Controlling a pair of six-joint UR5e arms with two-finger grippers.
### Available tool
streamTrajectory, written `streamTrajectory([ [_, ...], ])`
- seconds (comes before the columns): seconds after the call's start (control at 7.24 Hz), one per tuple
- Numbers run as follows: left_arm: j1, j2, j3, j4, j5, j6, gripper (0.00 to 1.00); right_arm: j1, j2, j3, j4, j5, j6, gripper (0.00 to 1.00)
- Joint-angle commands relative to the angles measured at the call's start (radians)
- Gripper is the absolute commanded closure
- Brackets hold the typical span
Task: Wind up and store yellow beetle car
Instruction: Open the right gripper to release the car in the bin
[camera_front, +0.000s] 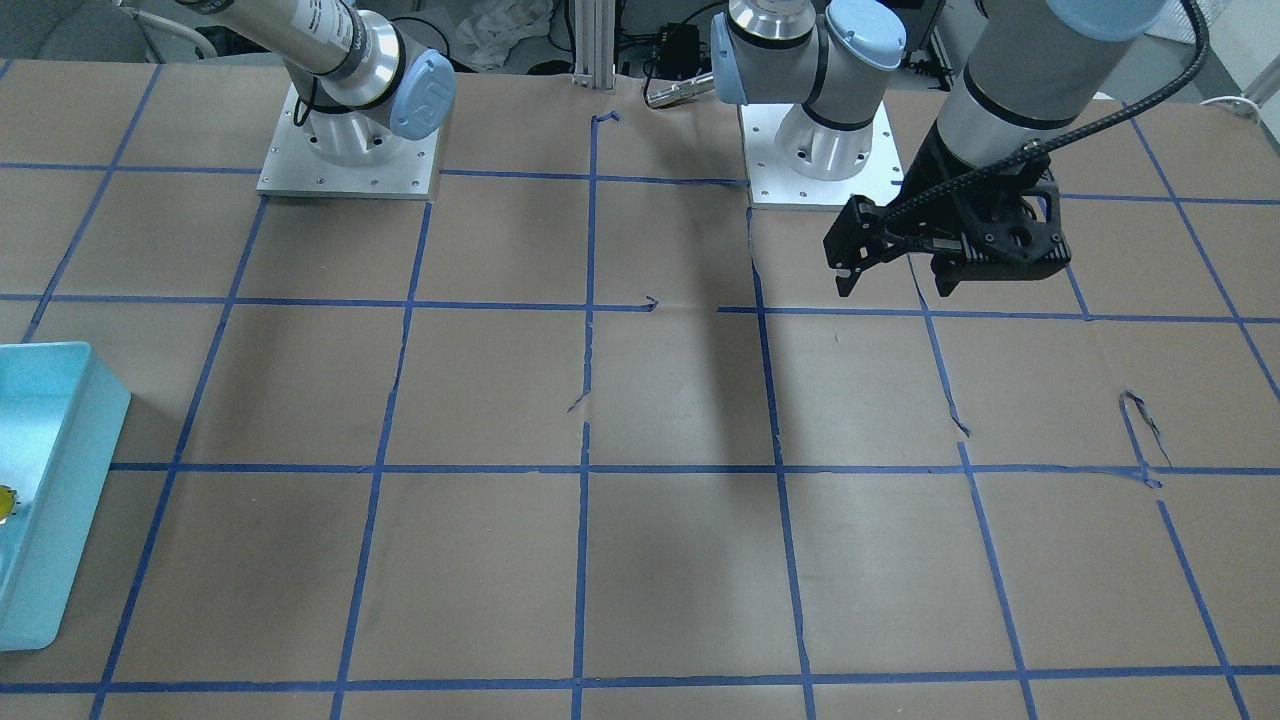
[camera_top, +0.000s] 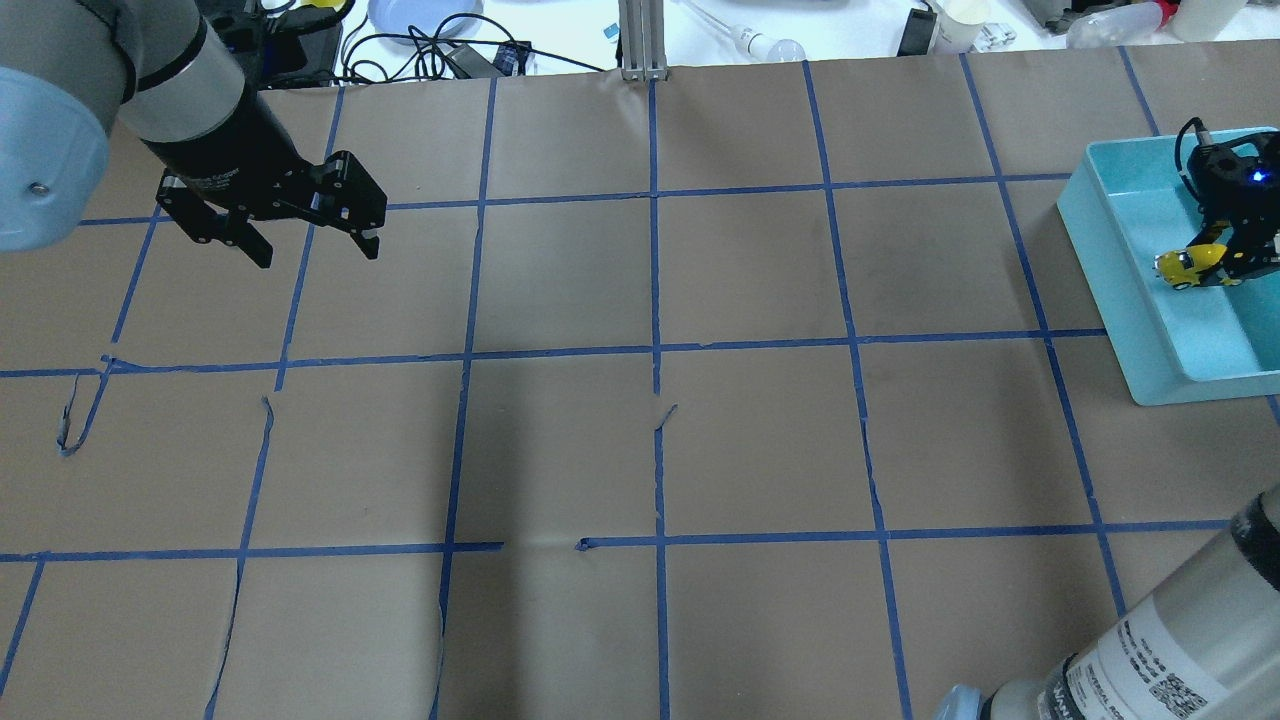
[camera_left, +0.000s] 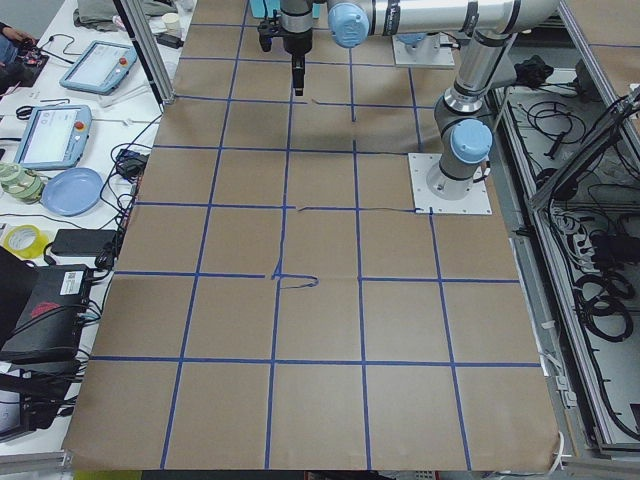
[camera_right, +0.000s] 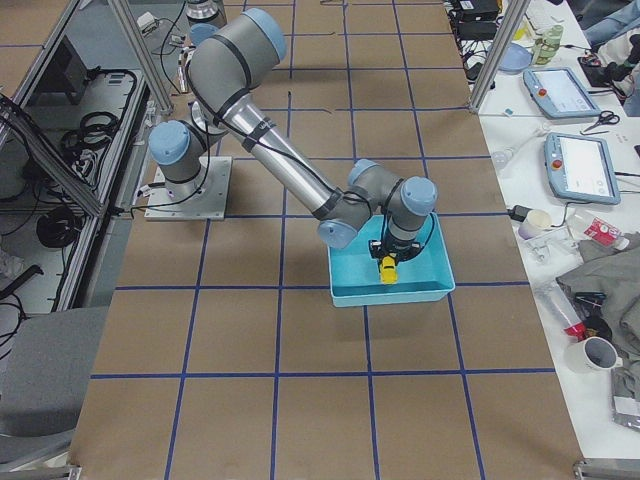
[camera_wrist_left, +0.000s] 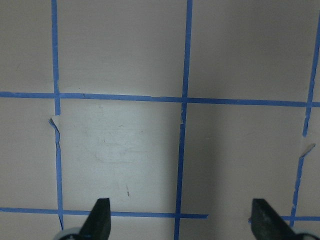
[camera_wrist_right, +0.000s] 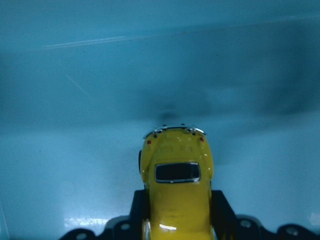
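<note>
The yellow beetle car (camera_wrist_right: 176, 180) is clamped between my right gripper's (camera_wrist_right: 176, 212) dark fingers (camera_wrist_right: 220, 205), inside the teal bin (camera_wrist_right: 100, 75). I cannot tell whether it touches the bin floor. In the overhead view the car (camera_top: 1185, 266) and right gripper (camera_top: 1222, 255) are over the bin (camera_top: 1110, 250) at the table's right edge. They also show in the exterior right view: the car (camera_right: 388, 269) in the bin (camera_right: 345, 291). My left gripper (camera_top: 317, 254) is open and empty above the far left of the table, jaws spread wide (camera_wrist_left: 182, 222).
Brown paper with a blue tape grid (camera_top: 655, 350) covers the table. The arm bases (camera_front: 348, 160) (camera_front: 820, 165) stand on the robot's side. Cables, a plate and bottles (camera_top: 420, 20) lie beyond the table's far edge.
</note>
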Motion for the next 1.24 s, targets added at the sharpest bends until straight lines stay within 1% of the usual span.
streamTrajectory([
  [0.0,-0.001,0.002,-0.001,-0.001,-0.002,0.001,0.00,0.000,-0.006,0.030,-0.021,-0.002,0.000,0.15],
  [0.14,-0.001,0.002,0.001,-0.001,-0.003,0.001,0.00,0.000,-0.021,0.024,-0.012,0.001,0.000,0.09],
  [0.28,-0.001,0.014,0.011,-0.001,-0.003,0.015,0.00,0.000,-0.076,0.019,0.029,-0.001,0.012,0.02],
  [0.41,-0.002,0.028,0.004,-0.002,-0.003,0.041,0.00,0.003,-0.163,0.007,0.147,0.001,0.026,0.00],
  [0.55,-0.002,0.043,-0.001,-0.010,-0.002,0.044,0.00,0.017,-0.237,-0.008,0.282,0.039,0.089,0.00],
  [0.69,-0.002,0.047,-0.001,-0.021,-0.002,0.047,0.00,0.059,-0.283,-0.010,0.376,0.098,0.152,0.00],
  [0.83,-0.002,0.044,-0.003,-0.019,0.000,0.047,0.00,0.160,-0.355,-0.011,0.466,0.117,0.246,0.00],
  [0.97,0.002,0.042,-0.004,-0.019,0.000,0.049,0.00,0.270,-0.428,-0.011,0.479,0.117,0.395,0.00],
  [1.11,0.002,0.037,-0.004,-0.019,-0.002,0.049,0.00,0.360,-0.464,-0.007,0.507,0.125,0.577,0.00],
])
